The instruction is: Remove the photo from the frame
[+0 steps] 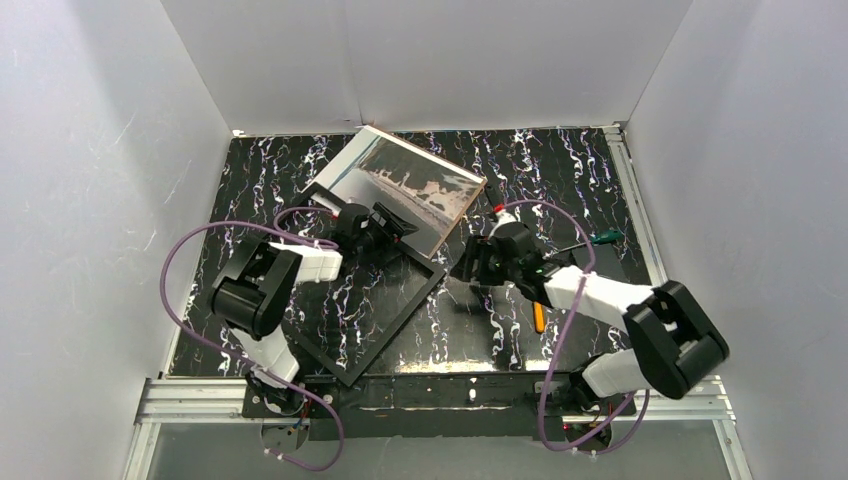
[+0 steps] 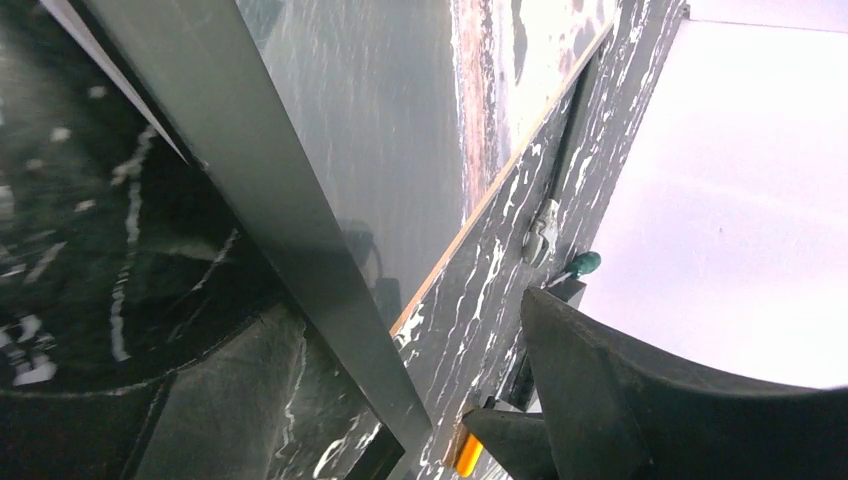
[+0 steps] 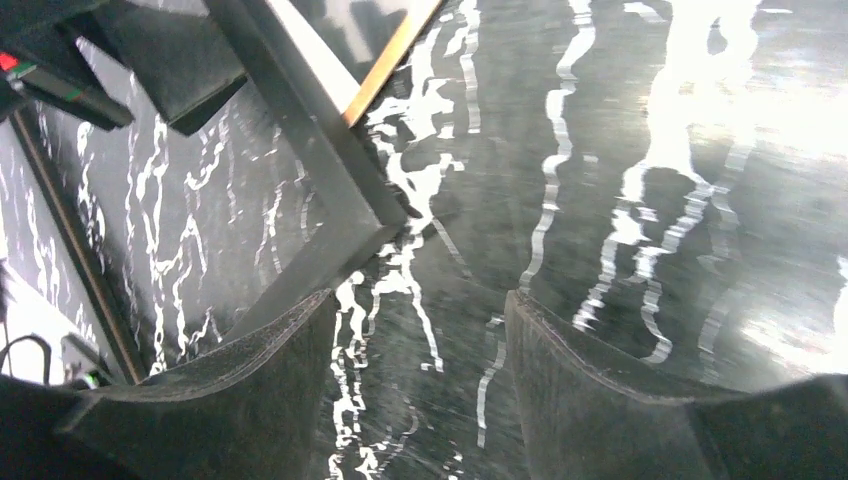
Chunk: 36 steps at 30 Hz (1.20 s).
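The photo point(image 1: 415, 185) lies mostly slid out beyond the left gripper point(image 1: 385, 225), whose parted jaws straddle the frame point(image 2: 270, 190) bar without pinching it. The right gripper point(image 3: 415, 310) hovers spread and empty, with the frame's corner just ahead. Next, I'd guess, the print needs dragging fully clear.
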Tool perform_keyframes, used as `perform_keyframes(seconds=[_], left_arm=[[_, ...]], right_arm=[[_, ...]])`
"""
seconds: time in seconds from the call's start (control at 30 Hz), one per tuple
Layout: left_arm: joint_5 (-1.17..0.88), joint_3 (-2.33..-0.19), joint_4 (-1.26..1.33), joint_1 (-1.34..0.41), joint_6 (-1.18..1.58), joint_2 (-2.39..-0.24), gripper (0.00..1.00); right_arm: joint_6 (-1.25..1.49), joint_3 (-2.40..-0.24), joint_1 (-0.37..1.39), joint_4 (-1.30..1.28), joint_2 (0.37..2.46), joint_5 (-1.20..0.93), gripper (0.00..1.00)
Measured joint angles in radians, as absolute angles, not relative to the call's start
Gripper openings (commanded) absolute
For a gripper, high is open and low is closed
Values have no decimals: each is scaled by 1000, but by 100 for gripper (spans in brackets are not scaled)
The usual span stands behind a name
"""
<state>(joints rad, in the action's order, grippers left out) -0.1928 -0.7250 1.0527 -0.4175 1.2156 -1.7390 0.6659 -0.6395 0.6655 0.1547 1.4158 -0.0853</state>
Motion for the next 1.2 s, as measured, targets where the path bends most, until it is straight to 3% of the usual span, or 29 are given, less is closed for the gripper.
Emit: perform_keyframes(seconds=[0.2,0.37,0.67,0.87,1.2], left_arm=[[-187,-786,1081,-473,1254,-1805,81],[-146,-786,1051,-499,1253,-1781,98],[-92,-781,563,-503,1106,-1548,98],[-51,-797,263,-496,938,-1301,98],[0,-927,-132,-480,712,-1019,98]], right_arm=[[667,-562,602,159,1335,-55,71],[617,-576,603,189,1407,-160,74],[539,-698,651,187,1554,-208,75],[492,-836,702,99,1635,-92,75],[275,-1028,764,-29,1789,76,54]])
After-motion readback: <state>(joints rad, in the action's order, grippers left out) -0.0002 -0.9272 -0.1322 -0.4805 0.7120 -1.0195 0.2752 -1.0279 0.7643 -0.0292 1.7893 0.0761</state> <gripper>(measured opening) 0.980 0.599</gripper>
